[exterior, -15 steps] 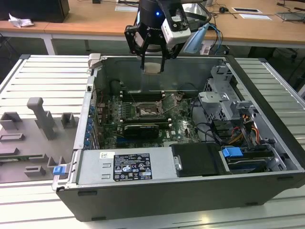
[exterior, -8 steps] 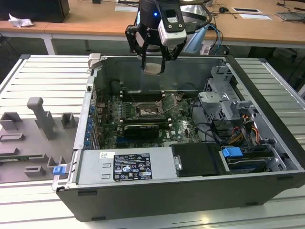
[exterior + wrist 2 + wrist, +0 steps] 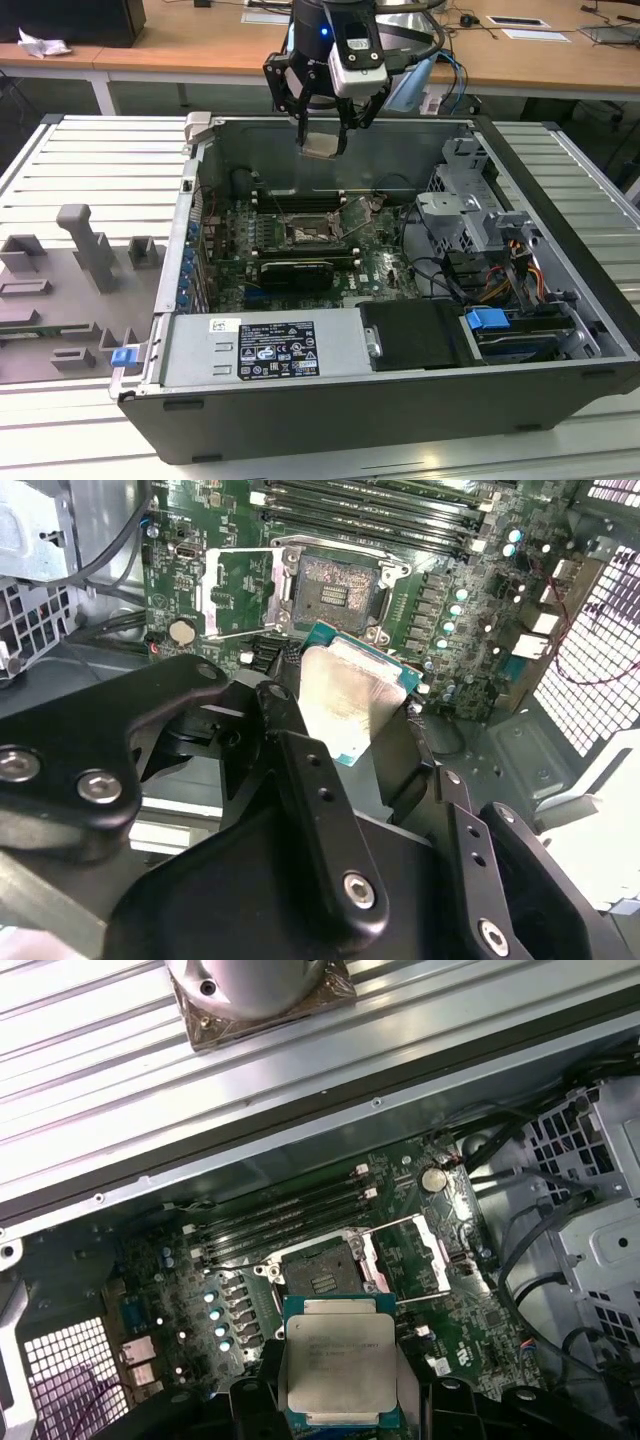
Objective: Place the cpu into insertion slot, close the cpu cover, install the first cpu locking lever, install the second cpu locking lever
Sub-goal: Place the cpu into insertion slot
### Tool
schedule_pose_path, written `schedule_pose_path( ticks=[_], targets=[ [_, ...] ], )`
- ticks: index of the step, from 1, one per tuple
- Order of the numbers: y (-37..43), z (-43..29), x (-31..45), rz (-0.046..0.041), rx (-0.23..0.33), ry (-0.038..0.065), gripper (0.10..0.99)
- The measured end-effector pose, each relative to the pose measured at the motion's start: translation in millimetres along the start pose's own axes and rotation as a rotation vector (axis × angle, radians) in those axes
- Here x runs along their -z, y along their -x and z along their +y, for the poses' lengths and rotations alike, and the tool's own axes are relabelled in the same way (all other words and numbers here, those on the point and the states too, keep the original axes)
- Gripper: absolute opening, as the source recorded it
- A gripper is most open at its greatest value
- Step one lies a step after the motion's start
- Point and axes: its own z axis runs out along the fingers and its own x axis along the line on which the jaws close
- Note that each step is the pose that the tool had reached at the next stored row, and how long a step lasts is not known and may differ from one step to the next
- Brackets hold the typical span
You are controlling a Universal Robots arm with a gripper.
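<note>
The gripper (image 3: 322,135), jaws pinching the edges of the cpu (image 3: 322,146), probably light, stiff and fragile, hangs at twelve o'clock from the insertion slot (image 3: 318,233) in the exterior view.

This is probably a robotics lab. An open computer case (image 3: 300,405) lies on a ribbed aluminium bench (image 3: 100,170), with grey jigs (image 3: 85,245) at the exterior view's left of it, wooden desks (image 3: 200,50) behind it, and a gripper (image 3: 322,135) holding the cpu (image 3: 320,148) above it.
</note>
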Motion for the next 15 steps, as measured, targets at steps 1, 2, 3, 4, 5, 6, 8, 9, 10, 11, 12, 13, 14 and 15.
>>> schedule_pose_path(
  ticks=[1, 2, 3, 4, 5, 6, 8, 9, 10, 11, 12, 13, 14, 15],
  targets=[
    [0.0, 0.0, -0.2, 0.0000, 0.000, 0.000, 0.525],
    [0.0, -0.1, -0.5, 0.0000, 0.000, 0.000, 0.525],
    [0.0, -0.1, -0.9, 0.0000, 0.000, 0.000, 0.525],
    [0.1, -0.1, -1.1, 0.0001, 0.000, 0.000, 0.525],
    [0.1, -0.1, -1.3, -0.0001, -0.003, 0.000, 0.525],
    [0.1, -0.1, -1.4, -0.0005, -0.006, 0.000, 0.525],
    [0.1, -0.2, -1.6, -0.0013, -0.015, 0.000, 0.525],
    [0.1, -0.2, -1.6, -0.0016, -0.019, 0.000, 0.525],
    [0.1, -0.2, -1.7, -0.0018, -0.021, 0.000, 0.525],
    [0.1, -0.2, -1.7, -0.0020, -0.024, 0.000, 0.525],
    [0.1, -0.2, -1.7, -0.0024, -0.028, 0.000, 0.525],
    [0.1, -0.2, -1.7, -0.0026, -0.030, 0.000, 0.525],
    [0.1, -0.2, -1.7, -0.0027, -0.031, 0.001, 0.525],
    [0.1, -0.2, -1.7, -0.0029, -0.033, 0.001, 0.525]
  ],
)
